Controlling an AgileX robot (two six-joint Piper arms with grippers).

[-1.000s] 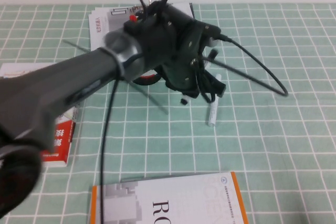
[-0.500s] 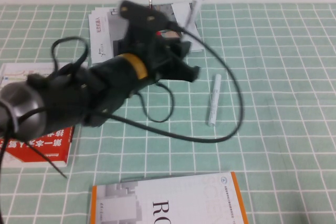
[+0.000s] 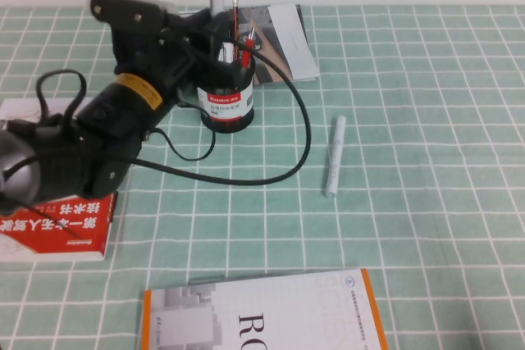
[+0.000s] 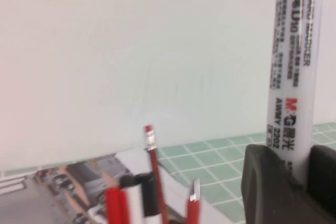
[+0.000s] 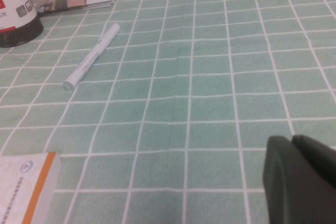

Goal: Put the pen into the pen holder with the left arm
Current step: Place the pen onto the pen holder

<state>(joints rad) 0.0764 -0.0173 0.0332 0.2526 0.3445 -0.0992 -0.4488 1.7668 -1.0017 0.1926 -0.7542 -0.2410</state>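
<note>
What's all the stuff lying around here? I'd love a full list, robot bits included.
pen: one, white barrel with dark print, held upright over the holder in the left pincer
pen holder: one, black with white label, far middle of the table
red pens: a few, standing in the holder
white marker: one, all white, lying flat right of the holder
magazine: one, grey, behind the holder
red book: one, left edge
orange-edged book: one, white, near edge
tablecloth: one, green with white grid
left pincer: one, black, above the holder
right pincer: one, black, low over the cloth, nothing held
</note>
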